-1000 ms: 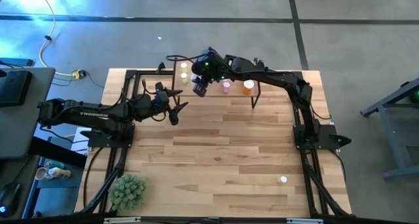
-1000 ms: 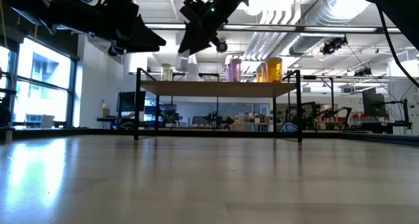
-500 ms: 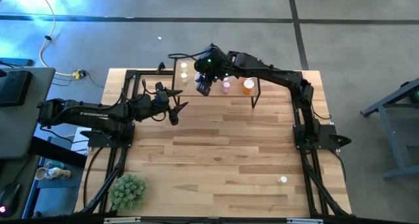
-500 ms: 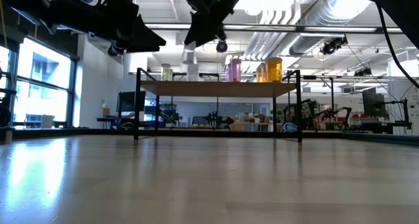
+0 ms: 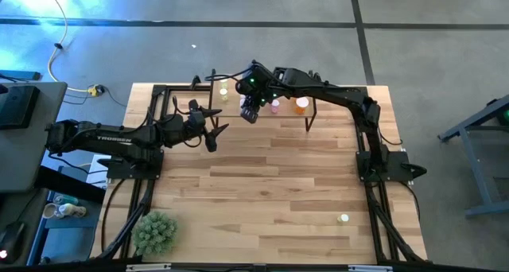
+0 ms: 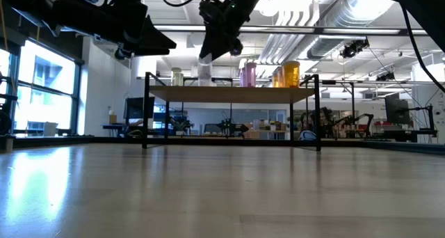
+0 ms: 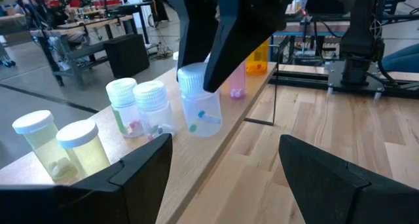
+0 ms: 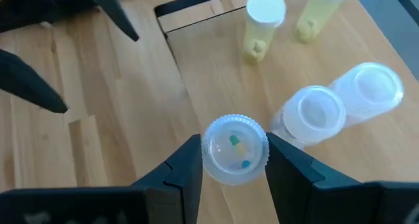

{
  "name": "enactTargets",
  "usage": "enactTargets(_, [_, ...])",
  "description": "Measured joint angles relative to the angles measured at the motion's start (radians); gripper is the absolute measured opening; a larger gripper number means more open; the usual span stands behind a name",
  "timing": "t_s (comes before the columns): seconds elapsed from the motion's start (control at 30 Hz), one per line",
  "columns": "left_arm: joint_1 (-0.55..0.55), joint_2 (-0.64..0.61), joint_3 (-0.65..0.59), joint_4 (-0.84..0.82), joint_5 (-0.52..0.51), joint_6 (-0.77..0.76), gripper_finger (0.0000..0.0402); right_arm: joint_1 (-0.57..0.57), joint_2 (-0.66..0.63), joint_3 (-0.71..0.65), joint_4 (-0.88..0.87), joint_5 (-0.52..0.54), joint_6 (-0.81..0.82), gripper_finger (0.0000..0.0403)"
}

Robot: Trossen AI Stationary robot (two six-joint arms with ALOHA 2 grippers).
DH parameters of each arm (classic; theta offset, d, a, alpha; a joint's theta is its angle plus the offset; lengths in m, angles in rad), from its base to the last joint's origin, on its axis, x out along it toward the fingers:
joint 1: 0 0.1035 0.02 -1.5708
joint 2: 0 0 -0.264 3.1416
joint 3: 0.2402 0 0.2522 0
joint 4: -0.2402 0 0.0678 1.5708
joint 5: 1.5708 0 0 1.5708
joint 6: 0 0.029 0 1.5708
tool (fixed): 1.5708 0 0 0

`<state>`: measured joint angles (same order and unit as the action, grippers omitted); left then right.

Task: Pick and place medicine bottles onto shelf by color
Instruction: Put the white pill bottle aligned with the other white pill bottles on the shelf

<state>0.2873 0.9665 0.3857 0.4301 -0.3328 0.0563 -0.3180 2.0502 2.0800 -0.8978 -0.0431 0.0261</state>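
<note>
One clear bottle (image 7: pixel 198 106) with coloured pills inside is clamped at its white cap between the fingers of the right claw (image 8: pixel 234 160). A second ago that claw hung higher and further toward the left edge; since then it has swung over and come down, so the bottle now sits at shelf height, its base on or just above the shelf (image 7: pixel 216 145) top, next to two more clear bottles (image 7: pixel 141 106). The shelf stands along the table's (image 5: pixel 270 184) far edge, toward the middle. Two yellow-green bottles (image 7: pixel 62 145) stand at its left end, two pink bottles (image 5: pixel 275 106) and two orange bottles (image 5: pixel 301 105) toward its right end, so the colours are grouping in order and this bottle joins its own kind. My guess is that release is the next move. One bottle (image 5: pixel 343 219) waits alone near the table's near right corner. Left claw (image 5: pixel 213 127) hangs with fingers spread apart and empty, unmoved, just off the shelf's left end
</note>
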Motion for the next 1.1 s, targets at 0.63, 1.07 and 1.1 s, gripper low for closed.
enactTargets(0.63, [0.000, 0.000, 0.000, -0.001, 0.000, 0.000, 0.0271, 0.005, 0.040, -0.002, 0.017, 0.054, 0.019, 0.0124])
enactTargets(1.07, [0.000, 0.000, 0.000, -0.002, 0.000, 0.000, 0.0271, 0.004, 0.045, -0.002, 0.021, 0.054, 0.019, 0.0177])
enactTargets(1.1, [0.000, 0.000, 0.000, -0.002, 0.000, 0.000, 0.0271, 0.004, 0.045, -0.002, 0.025, 0.054, 0.018, 0.0183])
